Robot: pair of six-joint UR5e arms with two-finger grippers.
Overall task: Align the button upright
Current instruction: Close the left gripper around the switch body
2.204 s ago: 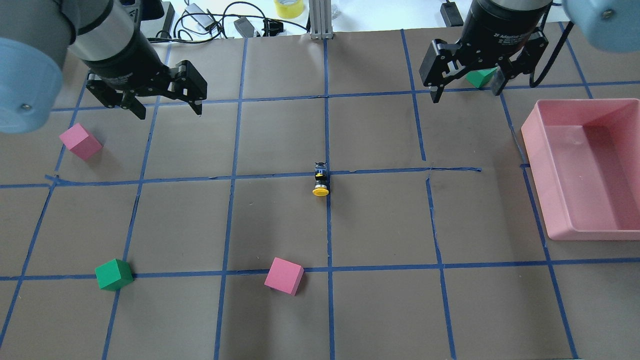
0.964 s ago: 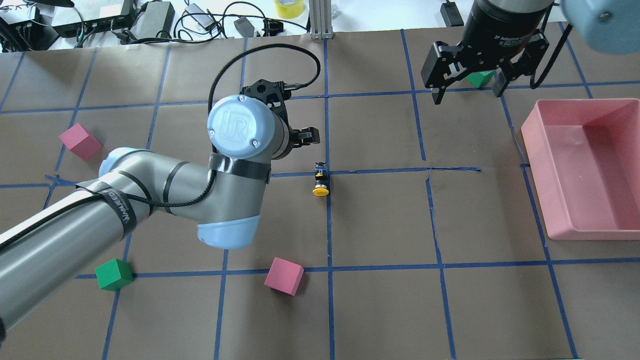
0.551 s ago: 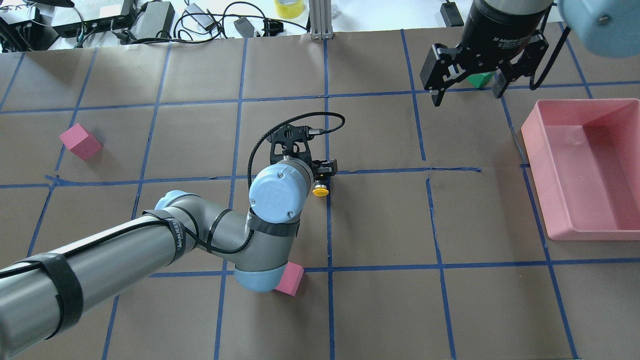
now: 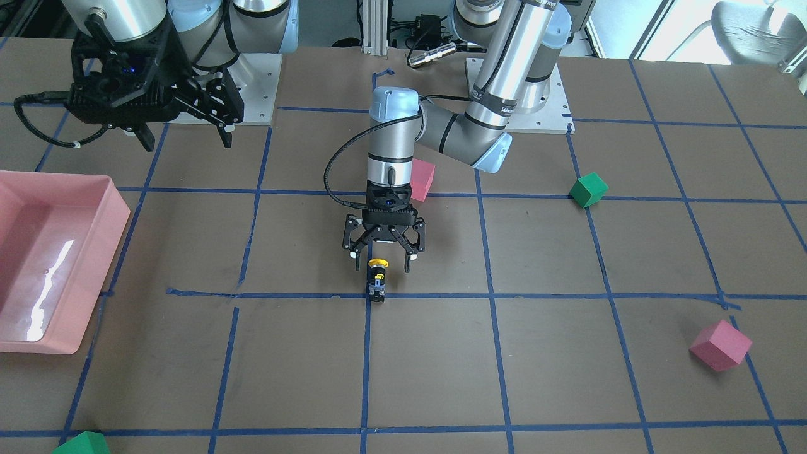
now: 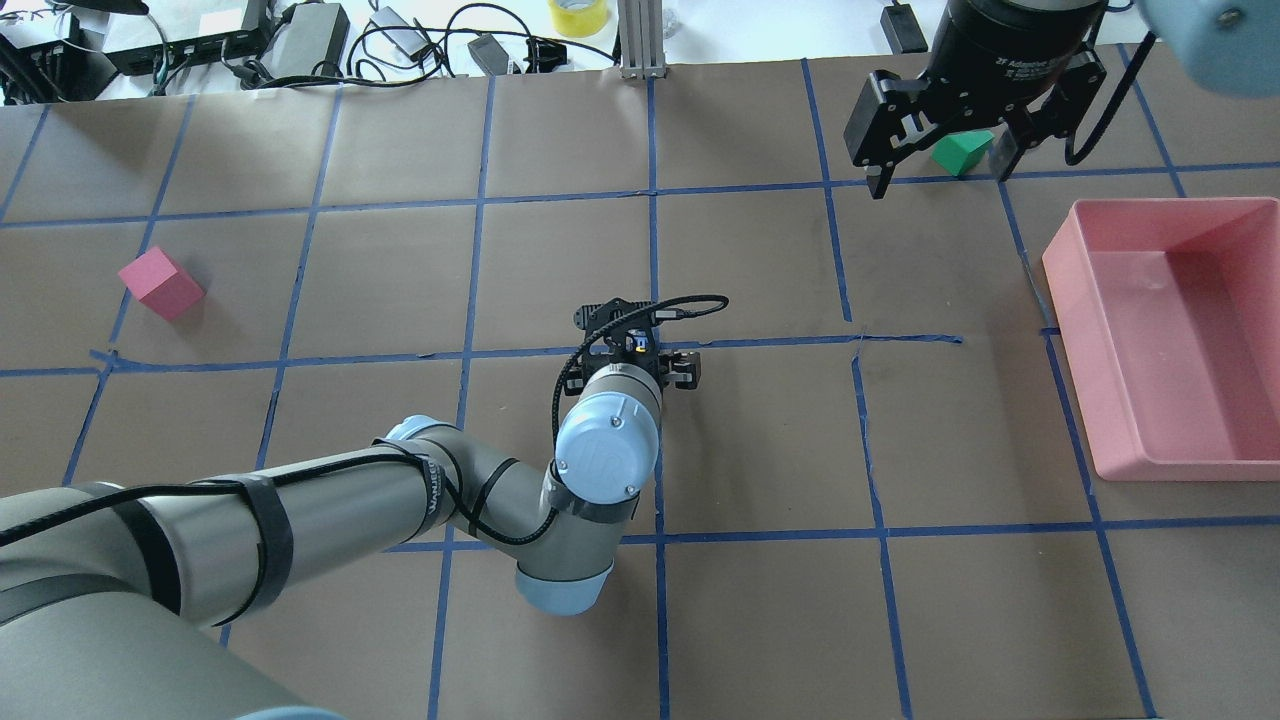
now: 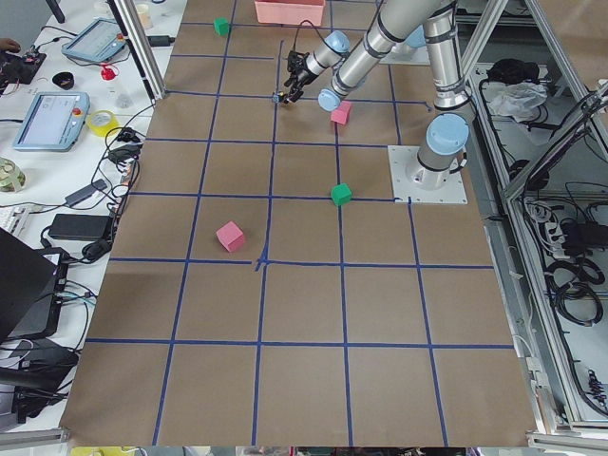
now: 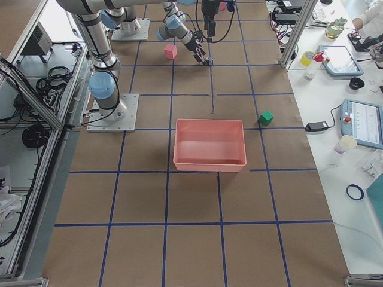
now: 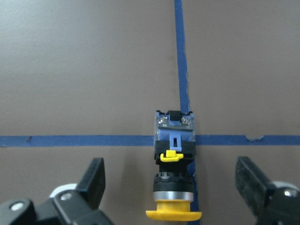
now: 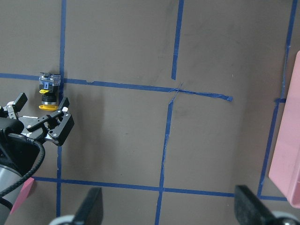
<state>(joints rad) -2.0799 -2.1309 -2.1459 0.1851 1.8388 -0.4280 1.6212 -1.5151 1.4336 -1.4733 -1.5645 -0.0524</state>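
This is a robotics lab: an industrial left arm [image 5: 330, 500] and right arm [image 4: 120, 16] are bolted by steel plates [image 6: 399, 190] to a table [image 5: 760, 620]. The table is covered in brown paper, ruled into squares with blue tape [image 5: 900, 531], and an aluminium frame [image 7: 298, 33] stands around it. Side benches [image 6: 57, 161] carry teach pendants [image 6: 49, 106], power bricks [image 6: 71, 226], tangled cables [image 5: 410, 45] and tape rolls [image 6: 102, 121], while foam cubes [image 6: 230, 236] and a pink bin [image 7: 209, 145] sit on the grid.
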